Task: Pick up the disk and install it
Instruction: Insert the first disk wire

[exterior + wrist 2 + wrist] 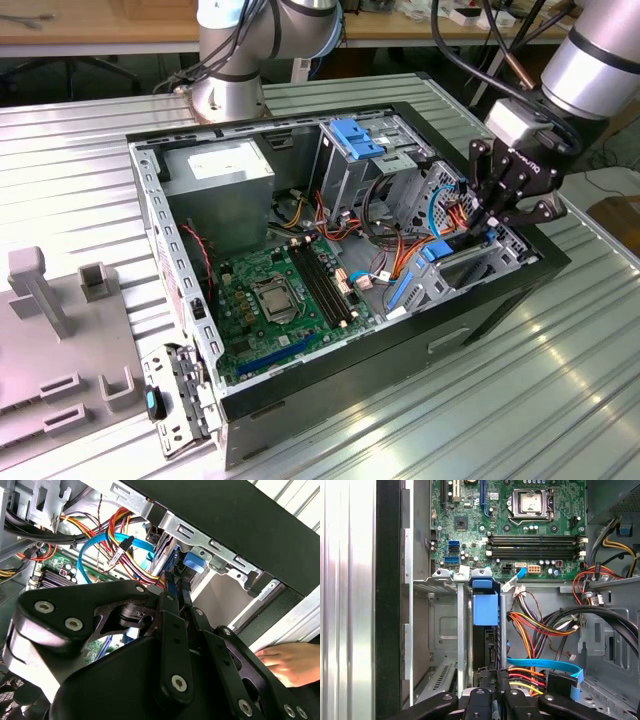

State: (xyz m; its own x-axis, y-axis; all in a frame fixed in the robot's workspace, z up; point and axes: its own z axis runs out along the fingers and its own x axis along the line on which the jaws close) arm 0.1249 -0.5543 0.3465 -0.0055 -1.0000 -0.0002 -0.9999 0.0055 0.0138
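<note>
Your hand (492, 692) pinches the disk (485, 611) by its edge, fingers pressed together on it, with the disk standing upright in the case's (480, 310) drive bay.

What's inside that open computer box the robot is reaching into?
Inside the computer case sit a green circuit board, coloured cables and the blue-framed disk, standing in a metal bay. The hand covers the disk's near end.

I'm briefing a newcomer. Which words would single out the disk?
Find the open computer case, then the drive bay at its end near the gripper. The disk stands on edge there, the only dark slab in a bright blue carrier, unlike the bare metal slots beside it.
</note>
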